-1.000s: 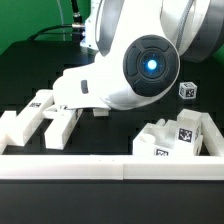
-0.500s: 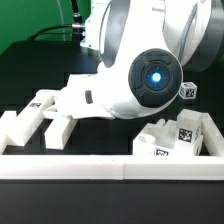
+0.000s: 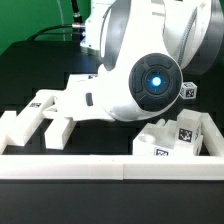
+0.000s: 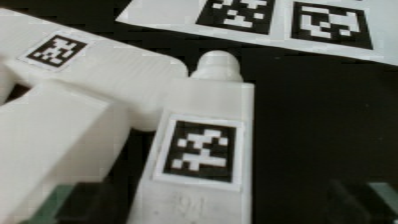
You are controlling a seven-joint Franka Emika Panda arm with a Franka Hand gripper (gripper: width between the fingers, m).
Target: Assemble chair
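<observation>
The chair is in loose white pieces. In the wrist view a long white leg piece [image 4: 210, 140] with a black-and-white tag and a rounded peg end lies between my fingers. It lies against a wider white slab piece [image 4: 63, 60] that bears its own tag. My gripper [image 4: 222, 205] straddles the leg's near end, open, with a dark gap between the piece and one finger [image 4: 365, 205]. In the exterior view my arm [image 3: 150, 75] hangs low over the left pieces [image 3: 60, 128] and hides the fingers.
The marker board [image 4: 267, 20] lies just beyond the leg's peg end. More tagged chair pieces [image 3: 185, 135] sit at the exterior view's right, with a small tagged block [image 3: 187, 90] behind them. A long white border rail [image 3: 110, 167] runs along the front.
The arm settled lower over the left pieces. It has barely moved in the last half second.
</observation>
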